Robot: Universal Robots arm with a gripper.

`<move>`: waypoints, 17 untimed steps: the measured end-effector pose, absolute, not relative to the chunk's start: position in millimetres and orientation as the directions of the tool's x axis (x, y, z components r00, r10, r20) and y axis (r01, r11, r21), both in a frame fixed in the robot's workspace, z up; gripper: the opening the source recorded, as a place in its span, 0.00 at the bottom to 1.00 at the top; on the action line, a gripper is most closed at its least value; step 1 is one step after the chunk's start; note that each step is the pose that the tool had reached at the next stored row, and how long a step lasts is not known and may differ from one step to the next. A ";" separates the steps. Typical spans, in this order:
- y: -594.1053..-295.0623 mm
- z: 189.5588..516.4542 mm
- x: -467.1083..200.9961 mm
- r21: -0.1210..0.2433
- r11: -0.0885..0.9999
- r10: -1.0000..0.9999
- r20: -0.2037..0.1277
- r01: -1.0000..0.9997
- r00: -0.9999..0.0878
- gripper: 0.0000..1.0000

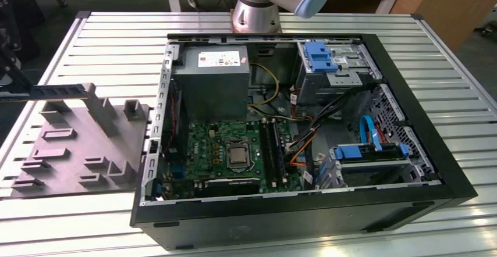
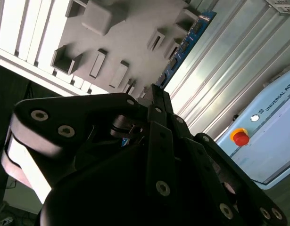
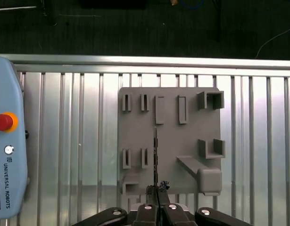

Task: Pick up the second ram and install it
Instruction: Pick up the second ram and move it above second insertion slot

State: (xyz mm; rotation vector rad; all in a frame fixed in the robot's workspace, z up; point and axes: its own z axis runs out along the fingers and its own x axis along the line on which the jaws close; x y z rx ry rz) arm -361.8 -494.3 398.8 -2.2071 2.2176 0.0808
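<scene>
My claw (image 3: 157, 189) is clamped on the ram (image 3: 155, 155), held edge-on well above the tray (image 3: 182, 141); I judge a firm, untilted grip essential, board square to the slot (image 1: 271, 146).

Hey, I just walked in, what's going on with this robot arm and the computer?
The arm's gripper hangs over the grey holder tray on the slatted table. It looks closed on the second ram, a thin blue board. The open computer case sits beside the tray, towards the exterior view's right. This stick is over the tray, not yet in the case.
</scene>
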 end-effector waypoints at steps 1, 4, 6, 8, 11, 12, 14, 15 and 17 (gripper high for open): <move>-494.4 398.8 -358.3 0.028 0.004 -0.999 -0.045 -1.000 -0.005 0.11; -494.3 398.8 -348.4 0.028 0.004 -0.999 -0.045 -1.000 -0.005 0.11; -494.3 398.9 -341.7 0.028 0.004 -0.999 -0.045 -1.000 -0.005 0.11; -494.3 398.8 -334.4 0.028 0.004 -0.999 -0.045 -1.000 -0.005 0.11; -494.3 398.9 -322.7 0.028 0.004 -0.999 -0.045 -1.000 -0.005 0.11; -494.3 398.8 -319.0 0.028 0.004 -0.999 -0.045 -1.000 -0.005 0.11; -494.3 398.8 -311.2 0.028 0.004 -0.999 -0.045 -1.000 -0.005 0.11; -494.3 398.8 -307.6 0.028 0.004 -0.999 -0.045 -1.000 -0.005 0.11; -494.3 398.9 -300.3 0.028 0.004 -0.999 -0.045 -1.000 -0.005 0.11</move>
